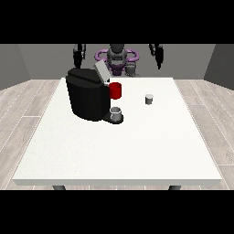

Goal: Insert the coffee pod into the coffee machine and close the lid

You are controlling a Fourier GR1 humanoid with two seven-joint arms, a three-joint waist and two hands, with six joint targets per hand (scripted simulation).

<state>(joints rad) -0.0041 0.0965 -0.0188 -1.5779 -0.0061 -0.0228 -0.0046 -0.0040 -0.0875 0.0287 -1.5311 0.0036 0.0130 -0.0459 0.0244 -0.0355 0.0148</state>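
Observation:
A black coffee machine (87,98) stands on the white table (119,146), left of the middle, with its grey lid (101,72) raised and tilted back. A small grey coffee pod (149,99) stands alone on the table to the machine's right. Both hands are raised at the back, well above the table and apart from everything. The hand at the view's left (78,55) hangs behind the machine. The hand at the view's right (158,55) is far behind the pod. Neither hand holds anything.
A grey cup (116,113) rests on the machine's drip base. The machine's red pod holder sits just above it, at the machine's side. The robot's torso (117,59) is at the table's far edge.

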